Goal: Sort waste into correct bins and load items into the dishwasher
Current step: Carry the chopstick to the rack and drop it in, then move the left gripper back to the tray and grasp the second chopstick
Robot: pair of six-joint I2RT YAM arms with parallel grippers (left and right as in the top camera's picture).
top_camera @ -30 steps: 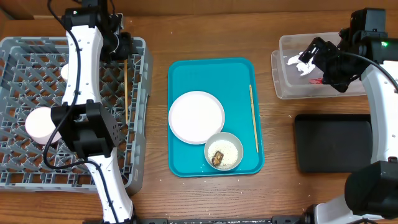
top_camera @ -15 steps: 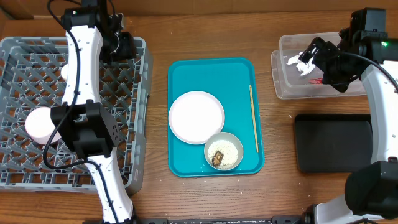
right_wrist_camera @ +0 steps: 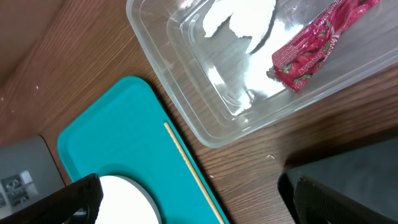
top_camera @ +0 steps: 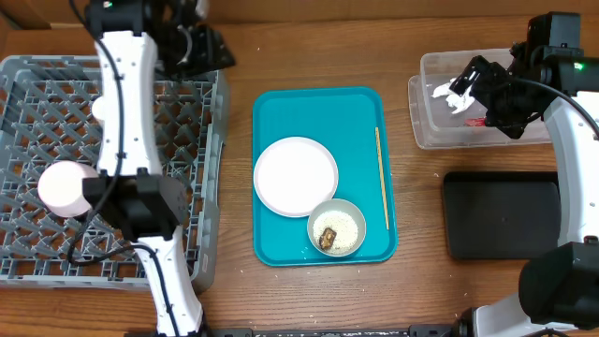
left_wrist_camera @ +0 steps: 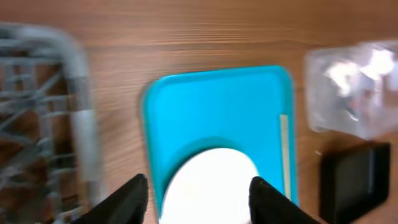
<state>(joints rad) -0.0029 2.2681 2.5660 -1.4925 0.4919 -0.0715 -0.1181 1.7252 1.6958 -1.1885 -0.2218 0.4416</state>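
The clear tub (top_camera: 440, 126) holds crumpled tissue (right_wrist_camera: 239, 15) and a red wrapper (right_wrist_camera: 314, 46). The right gripper (right_wrist_camera: 189, 186) hovers above it, jaws wide and empty. On the teal tray (top_camera: 281, 112) sit a plate (top_camera: 296, 175), a chopstick (top_camera: 382, 178) and a bowl (top_camera: 362, 217) of rice (top_camera: 346, 221) with a brown lump (top_camera: 328, 238). The rack (top_camera: 28, 122) holds a pink bowl (top_camera: 61, 185). The left gripper (left_wrist_camera: 198, 186) — fingers apart, nothing between them — hangs past the rack's far corner.
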